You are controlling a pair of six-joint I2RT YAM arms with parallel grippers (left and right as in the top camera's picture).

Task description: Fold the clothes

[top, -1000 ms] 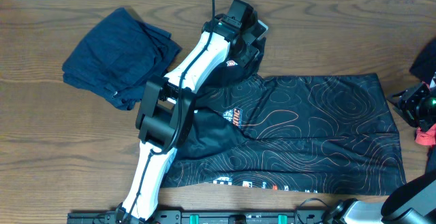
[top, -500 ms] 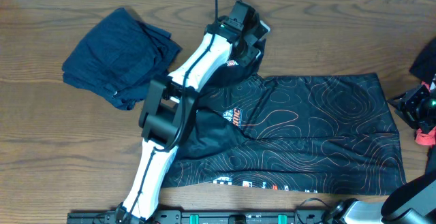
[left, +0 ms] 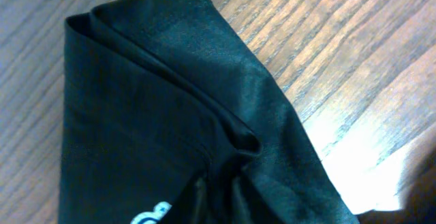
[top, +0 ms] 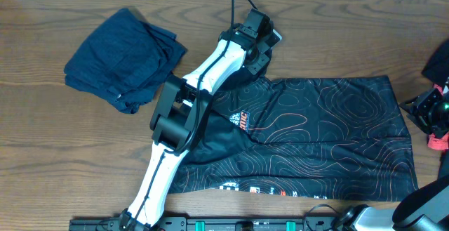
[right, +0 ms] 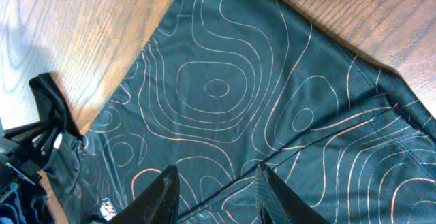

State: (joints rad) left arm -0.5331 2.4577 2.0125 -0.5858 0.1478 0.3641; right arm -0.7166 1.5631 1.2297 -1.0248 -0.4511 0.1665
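Found the jersey (top: 330, 129) spread flat over the right half of the tabletop (top: 56, 154), hem toward the right edge, collar end toward the middle. Found its far sleeve (left: 170, 81) reaching toward the back edge, with the left gripper (top: 263, 38) down on it. Found its fingers nearly together there: both tips in the wrist view, with black cloth gathered into a pucker low in the picture, possibly pinched. Found the right gripper (right: 216, 175) off toward the right edge, facing the patterned body, fingers apart and nothing between them. Noted a dark blue garment (top: 123, 59) heaped toward the back left corner, well apart from the jersey.

Judged the step in hand to be the first fold: taking the far sleeve to bring it in over the body. Judged the next move to call for a sure pinch on the sleeve edge, a low lift, then a carry toward the front edge, laying the sleeve flat without dragging the body askew.
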